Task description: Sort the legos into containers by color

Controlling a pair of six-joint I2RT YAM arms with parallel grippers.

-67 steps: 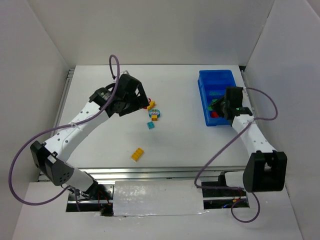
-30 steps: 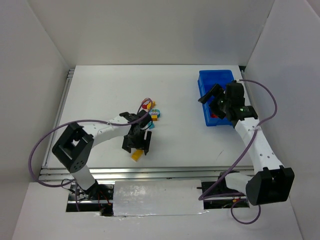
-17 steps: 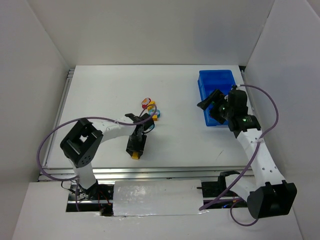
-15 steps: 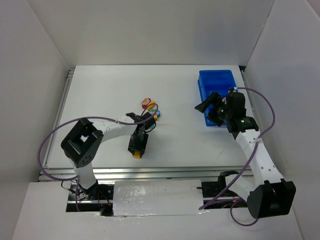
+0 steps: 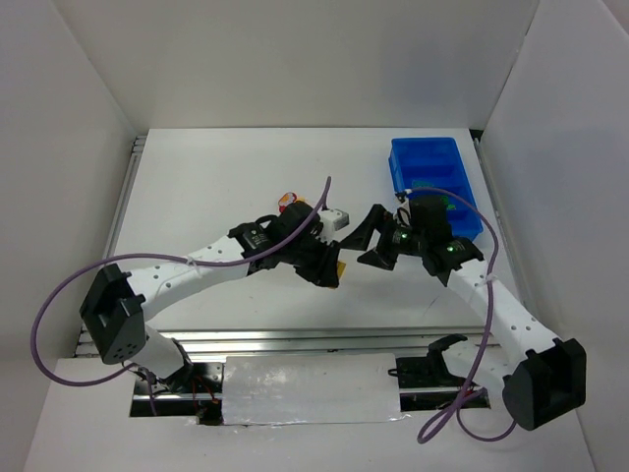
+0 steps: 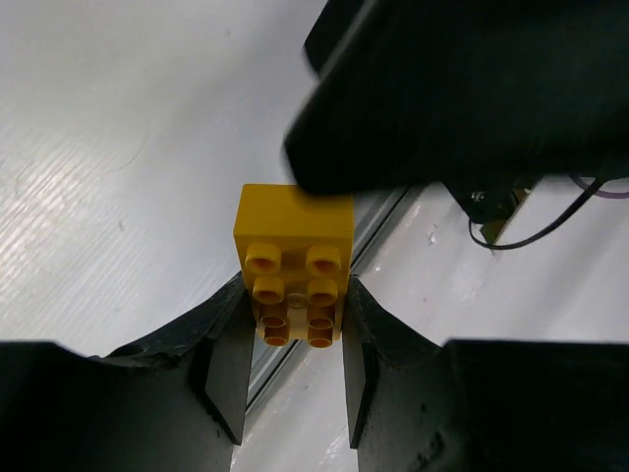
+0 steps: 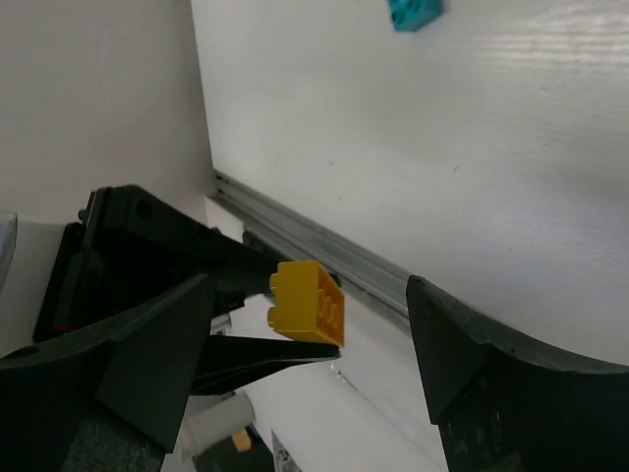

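My left gripper point(image 5: 332, 268) is shut on a yellow lego point(image 6: 295, 258), lifted off the table near its middle. The studded brick sticks out past the fingertips point(image 6: 234, 324). My right gripper point(image 5: 371, 239) faces it from the right, open. In the right wrist view the yellow lego point(image 7: 307, 303) hangs between my wide right fingers point(image 7: 157, 364), which do not touch it. A teal lego point(image 7: 413, 12) lies on the table beyond. The blue bin with the containers point(image 5: 432, 162) stands at the back right, behind the right arm.
A small cluster of loose legos point(image 5: 289, 201) shows behind the left forearm, mostly hidden by it. The metal rail point(image 5: 295, 339) runs along the table's near edge. White walls close in both sides.
My left gripper shut on the yellow lego by the near edge, lifted it and carried it right to the centre. The right gripper left the bin and swung left to meet it.
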